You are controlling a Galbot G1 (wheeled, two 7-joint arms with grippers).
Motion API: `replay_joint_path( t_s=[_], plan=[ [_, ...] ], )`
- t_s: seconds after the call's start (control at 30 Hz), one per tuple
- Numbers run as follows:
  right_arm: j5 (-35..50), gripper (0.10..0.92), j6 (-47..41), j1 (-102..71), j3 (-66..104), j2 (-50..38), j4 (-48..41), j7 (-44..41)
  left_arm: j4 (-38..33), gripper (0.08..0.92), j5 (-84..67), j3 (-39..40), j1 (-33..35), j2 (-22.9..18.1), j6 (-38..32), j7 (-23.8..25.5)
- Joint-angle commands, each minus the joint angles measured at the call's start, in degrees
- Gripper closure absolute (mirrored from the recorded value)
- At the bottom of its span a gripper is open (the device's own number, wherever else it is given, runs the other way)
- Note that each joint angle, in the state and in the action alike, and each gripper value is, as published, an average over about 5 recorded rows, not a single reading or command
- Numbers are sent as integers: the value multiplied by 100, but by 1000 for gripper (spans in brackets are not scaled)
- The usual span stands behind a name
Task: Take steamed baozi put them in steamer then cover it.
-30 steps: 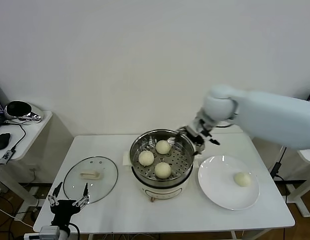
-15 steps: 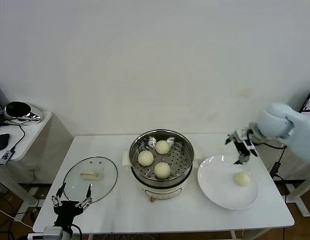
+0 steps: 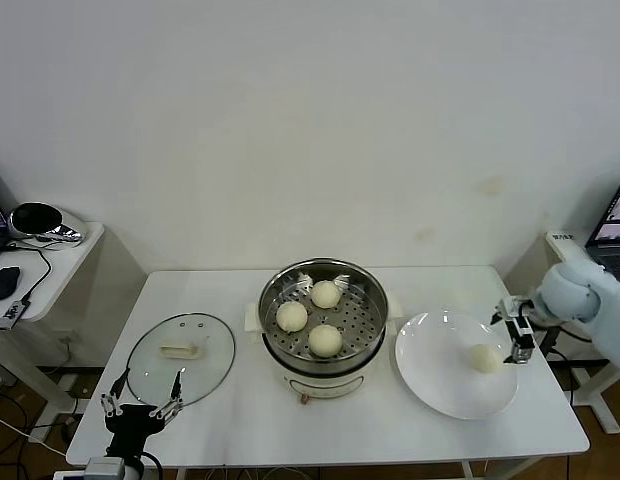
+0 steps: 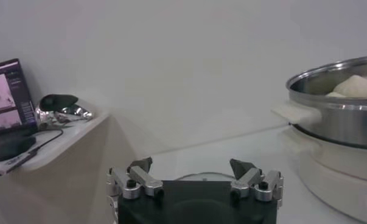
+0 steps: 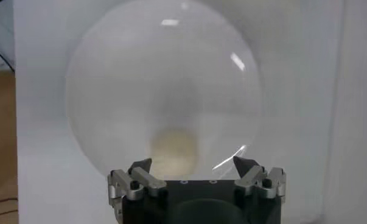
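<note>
Counter (image 3: 240, 420): white surface carrying every item; it is bearing the steamer at centre, the cover to the robot's left and a plate to its right.
Steamer (image 3: 323, 358): steel pot on a cream base, standing open; its perforated tray is holding three of the four buns.
Plate (image 3: 440, 385): flat white dish just beside the steamer, carrying the one bun not yet moved.
Cover (image 3: 181, 358): glass lid lying flat on the counter, well apart from the pot; covering is not yet done.
Loaded baozi (image 3: 325, 340): three buns sitting in the tray, near one another.
Last baozi (image 3: 484, 358): resting on the plate; in the right wrist view (image 5: 174, 146) it is lying ahead of the spread fingers.
Right pincer (image 3: 518, 338): hovering just beside the last bun, jaws wide, holding nothing.
Left pincer (image 3: 140, 407): waiting at the counter's near edge by the cover, jaws wide, empty.
Progress: judged about three-quarters loaded; one transfer and the covering are remaining.
</note>
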Motion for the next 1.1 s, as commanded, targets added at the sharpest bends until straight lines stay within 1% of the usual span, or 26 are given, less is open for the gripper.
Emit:
replay_joint_path(
  t_s=[0.03,0.27,0.67,0.87,1.1],
  plan=[
    [-435,203,89,-861,722,364,-685,8,7,177,-1,-5,20,-22,3,-3],
    [-442,203,116,-835,721,724,-930,56,-8,177,-8,-78,55,-30,0,0],
    [-519,210,64,-837,748,1013,-1058,115,-61,177,2,-74,109,-53,6,-7],
    [-575,251,13,-823,737,1063,-1119,109,-39,177,-7,-91,115,-52,3,-9],
    [-626,338,0,-817,740,1034,-1106,47,-27,177,-11,-95,108,-58,0,-11]
  ],
)
